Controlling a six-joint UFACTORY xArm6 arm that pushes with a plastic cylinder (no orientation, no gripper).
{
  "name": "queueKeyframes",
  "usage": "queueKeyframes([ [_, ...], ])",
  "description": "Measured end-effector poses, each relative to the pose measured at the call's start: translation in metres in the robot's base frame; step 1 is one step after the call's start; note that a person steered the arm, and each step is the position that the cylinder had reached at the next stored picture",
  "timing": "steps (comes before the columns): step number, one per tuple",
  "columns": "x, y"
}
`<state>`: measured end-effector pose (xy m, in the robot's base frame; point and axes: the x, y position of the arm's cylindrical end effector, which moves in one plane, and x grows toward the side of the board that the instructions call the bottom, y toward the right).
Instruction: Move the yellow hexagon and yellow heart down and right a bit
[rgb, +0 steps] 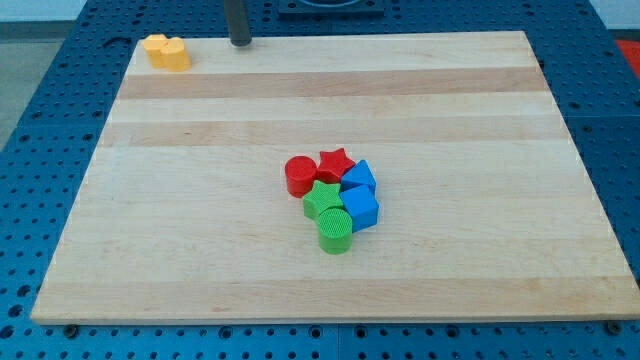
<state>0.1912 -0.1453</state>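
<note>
Blocks of yellow sit pressed together at the top left corner of the wooden board (200, 260); the yellow hexagon (156, 46) lies on the view's left and the yellow heart (175, 54) touches it on the right, a little lower; both are the same warm yellow, squat, with flat tops, and their outlines are small enough that the shapes are only just readable. My tip (241, 43) stands on the board's top edge, to the view's right of the yellow pair and apart from it, touching no block; the rod is a plain dark shaft with nothing to open or close, so it grips nothing.

Counted: two yellow blocks; two red, a red cylinder (299, 176) and a red star (336, 163); two blue, a blue block (359, 177) above a blue cube (360, 207); two green, a green star (322, 198) and a green cylinder (335, 231); eight in all. The six non-yellow ones huddle touching near the board's middle, well apart from the yellow pair; the board rests on a blue perforated table (60, 110).
</note>
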Motion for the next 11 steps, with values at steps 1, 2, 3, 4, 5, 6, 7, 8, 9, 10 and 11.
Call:
queueKeyframes([
  [1, 0.000, -0.026],
  [2, 0.000, -0.051],
  [3, 0.001, -0.068],
  [4, 0.000, -0.091],
  [5, 0.000, -0.117],
  [6, 0.002, -0.159],
  [7, 0.021, -0.160],
  [8, 0.045, -0.144],
  [9, 0.061, -0.112],
  [10, 0.054, -0.120],
  [11, 0.015, -0.138],
])
